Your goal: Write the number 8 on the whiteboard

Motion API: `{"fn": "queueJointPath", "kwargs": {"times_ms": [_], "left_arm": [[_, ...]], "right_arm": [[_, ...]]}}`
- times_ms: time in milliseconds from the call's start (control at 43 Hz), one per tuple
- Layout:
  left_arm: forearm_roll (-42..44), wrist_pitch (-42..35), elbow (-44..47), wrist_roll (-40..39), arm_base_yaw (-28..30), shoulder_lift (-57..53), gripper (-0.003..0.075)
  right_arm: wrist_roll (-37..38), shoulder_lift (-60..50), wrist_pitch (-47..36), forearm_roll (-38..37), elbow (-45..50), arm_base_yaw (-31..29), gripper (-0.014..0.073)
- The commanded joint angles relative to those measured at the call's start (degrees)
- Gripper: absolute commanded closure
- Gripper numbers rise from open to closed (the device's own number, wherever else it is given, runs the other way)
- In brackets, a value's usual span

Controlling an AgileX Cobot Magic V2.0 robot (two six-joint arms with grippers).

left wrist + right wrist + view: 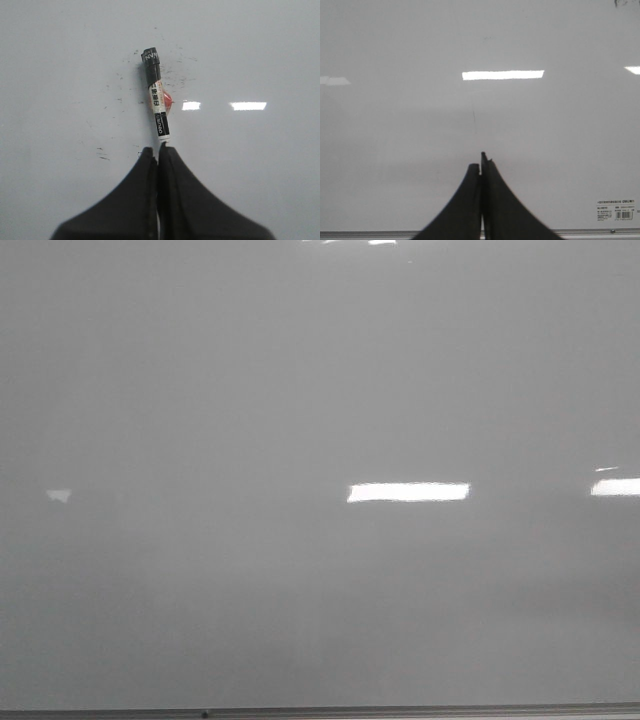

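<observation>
A: What does the front view give you?

B: Only the whiteboard (200,390), pale grey and glossy, with light reflections (408,492) and a thin dark bottom edge (320,710). No arm and no 8 on it there.

A: And the left wrist view?

B: That one shows what the front misses. The left gripper (159,150) has its 2 dark fingers (132,195) pressed together just short of the end of a marker (157,97), not holding it. The marker points away from the fingers, its black cap (151,57) at the far end over the board.

A: Any writing on it?

B: A white label with black print. I can't surely read the word near the end by the fingertips; the rest is too small. There is a red patch (168,100) beside the barrel.

A: Anything around it?

B: Small dark smudges (175,75) scattered on the board near the cap, and a few short strokes (102,155) beside the fingers. None forms an 8.

A: The right wrist view?

B: The right gripper (482,167) is closed, fingers (462,200) touching, nothing held. A faint thin line (473,117) runs on the board beyond the tips. Near the board's edge is a small printed sticker (616,210) with a barcode, text unreadable. A dark mark (622,3) sits at the far corner.
</observation>
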Motion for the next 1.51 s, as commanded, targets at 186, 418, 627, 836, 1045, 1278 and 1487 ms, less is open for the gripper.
{"fn": "queueJointPath", "kwargs": {"times_ms": [186,418,627,836,1045,1278,1487], "left_arm": [[0.0,-4.5,0.8,-0.1,0.0,-0.7,0.0741],[0.4,-5.8,0.8,-0.1,0.0,-0.7,0.0741],[-0.5,-18.7,0.4,-0.8,0.0,-0.7,0.0741],[-2.0,-17.0,-9.0,-0.9,0.0,1.1,0.0741],[-1.0,-2.9,-20.8,-0.9,0.0,12.9,0.0741],[-1.0,-2.1,-24.7,-0.9,0.0,24.8,0.0739],[-1.0,-2.0,-24.7,-0.9,0.0,25.7,0.0433]], "right_arm": [[0.0,-0.6,-4.7,-0.4,-0.1,0.1,0.0662],[0.0,-0.6,-5.0,-0.3,-0.1,0.1,0.0662],[0.0,-0.6,-8.1,0.4,-2.2,0.1,0.0662],[0.0,0.7,-0.3,-0.4,-14.5,0.1,0.0661],[0.0,10.9,6.4,-0.4,-26.0,0.1,0.0661],[0.0,19.6,5.4,-0.4,-29.0,0.1,0.0661],[0.0,20.2,5.4,-0.4,-29.0,0.1,0.0459]]}}
